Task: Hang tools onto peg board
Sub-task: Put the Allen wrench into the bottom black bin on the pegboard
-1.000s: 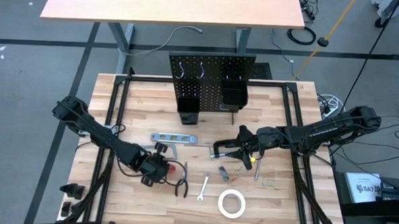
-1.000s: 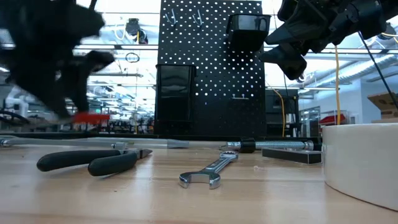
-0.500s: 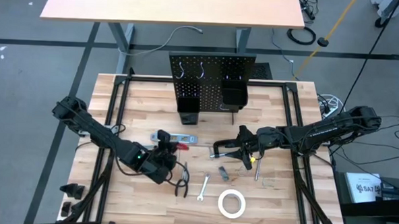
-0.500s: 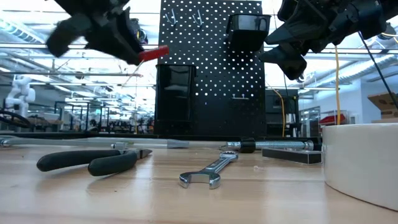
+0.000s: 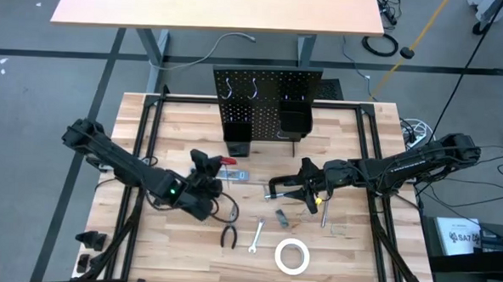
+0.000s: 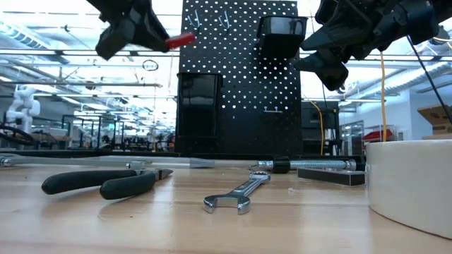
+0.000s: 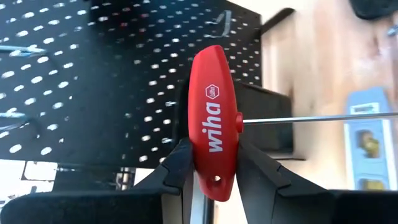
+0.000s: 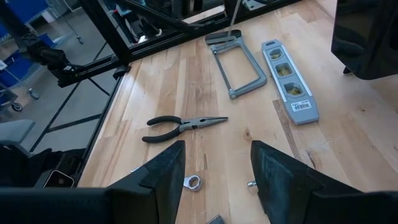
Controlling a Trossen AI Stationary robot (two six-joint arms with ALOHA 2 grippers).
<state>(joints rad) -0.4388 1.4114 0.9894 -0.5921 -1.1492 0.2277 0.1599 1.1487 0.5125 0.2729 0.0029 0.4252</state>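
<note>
Holding my left gripper (image 7: 211,168) raised before the peg board (image 5: 266,101), I clamped the red-handled screwdriver (image 7: 213,130) crosswise. Since a second earlier I had lifted it off the table toward the board; my right gripper (image 8: 216,163) hung open, unmoved.

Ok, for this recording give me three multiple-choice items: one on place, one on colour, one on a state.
1. Where do the pliers lie?
A. on the tabletop
B. hung on the peg board
C. inside a bin

2. What colour is the handle in the left pincer?
A. yellow
B. red
C. blue

3. How is the right pincer?
A. shut on the wrench
B. shut on the tape roll
C. open and empty

Key: A, the pliers lie flat on the wood beside the wrench; B, the screwdriver handle is red; C, bare tabletop shows between its fingers.
</note>
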